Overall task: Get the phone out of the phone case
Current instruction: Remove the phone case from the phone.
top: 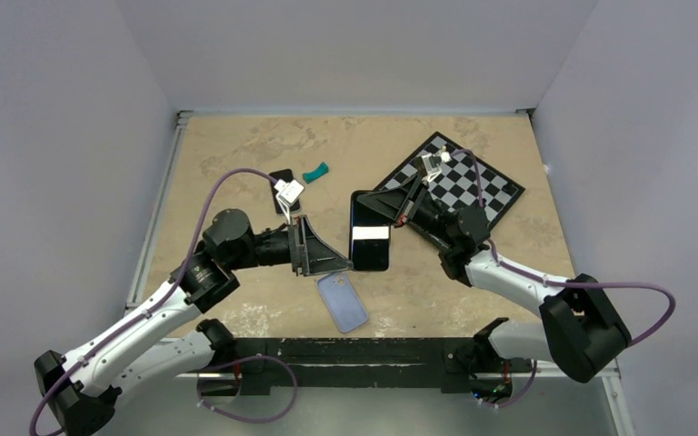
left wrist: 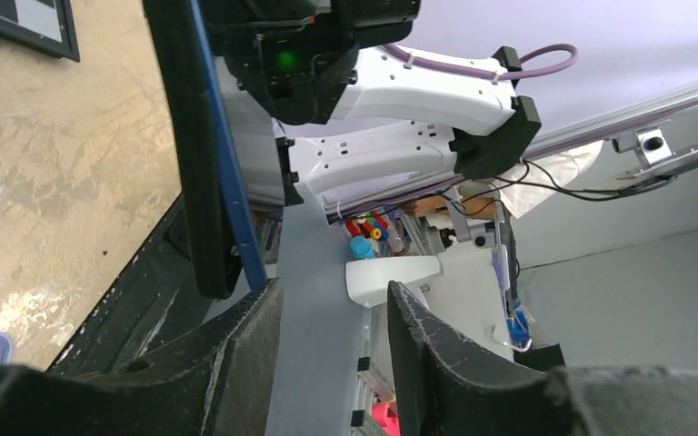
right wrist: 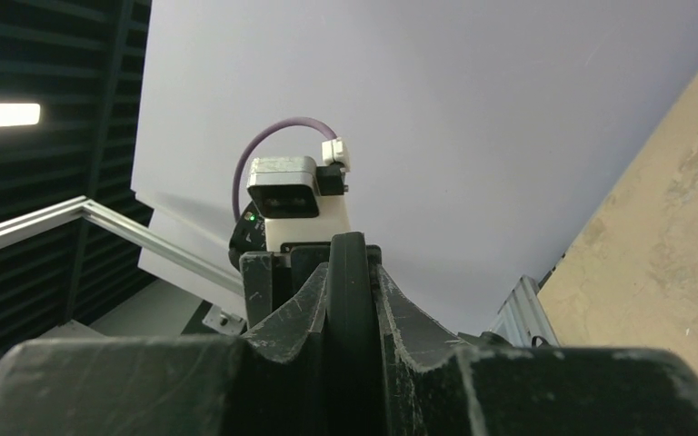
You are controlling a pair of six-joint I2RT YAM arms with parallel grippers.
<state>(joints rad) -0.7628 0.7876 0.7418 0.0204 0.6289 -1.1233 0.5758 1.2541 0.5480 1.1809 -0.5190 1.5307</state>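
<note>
The black phone (top: 370, 232), with a white band across its screen, is held above the table by my right gripper (top: 398, 211), which is shut on its far end. In the right wrist view the phone (right wrist: 350, 272) stands edge-on, clamped between the fingers of my right gripper (right wrist: 350, 263). The blue-grey phone case (top: 342, 302) lies flat on the table just below the phone, apart from it. My left gripper (top: 341, 263) is open at the phone's near left corner. In the left wrist view my left gripper (left wrist: 332, 291) holds nothing, and the phone (left wrist: 202, 136) is to its left.
A chessboard (top: 459, 182) lies at the back right under the right arm. A small teal piece (top: 315, 171) and a small black rectangle (top: 281, 176) lie behind the left arm. A black bar (top: 354, 350) runs along the table's near edge.
</note>
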